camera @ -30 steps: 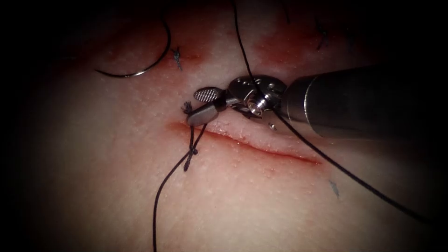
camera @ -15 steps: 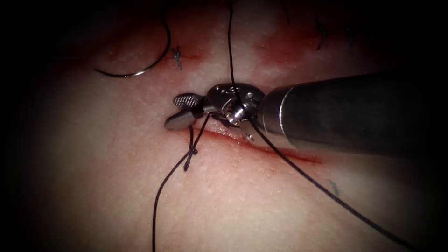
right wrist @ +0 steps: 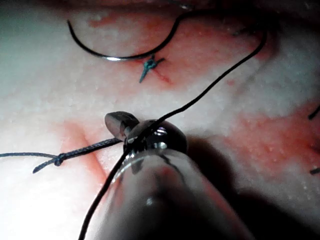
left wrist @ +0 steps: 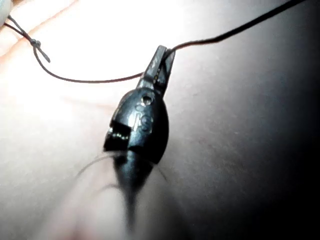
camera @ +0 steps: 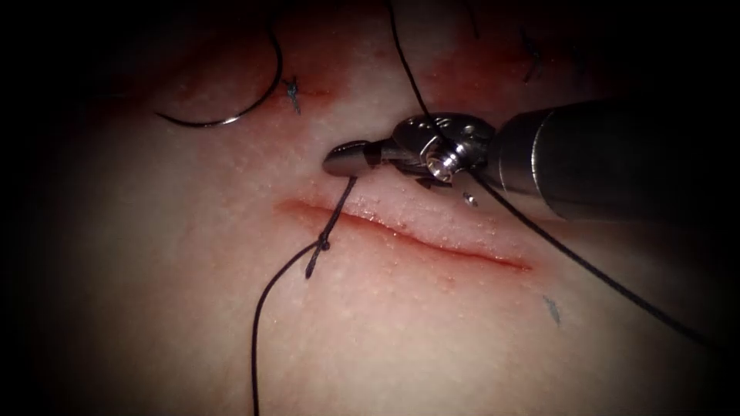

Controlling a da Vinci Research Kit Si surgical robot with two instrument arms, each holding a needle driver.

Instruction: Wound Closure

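My right tool [camera: 344,162] reaches in from the right, its jaws shut on the short end of the thread [camera: 339,204] just above the left end of the cut [camera: 432,245]. That strand runs down across the cut to a knot [camera: 322,245], and from there a long strand trails toward the near edge. The right tool's tip [right wrist: 119,123] and the knot [right wrist: 59,160] show in the right wrist view. My left tool [left wrist: 162,54] is shut on the long thread [left wrist: 90,80]. The curved needle [camera: 235,115] lies free on the tissue, up and left of the cut, held by neither tool.
Another strand [camera: 586,270] comes from the top, crosses the right tool's wrist and runs off to the lower right. An older tied stitch [camera: 293,92] sits beside the needle. Red fluid [camera: 470,73] stains the far tissue, with cut thread ends [camera: 532,58] there.
The right tool's jaws stood open by the short thread end, went left over it, then shut on it and drew back up and right, pulling that strand straight.
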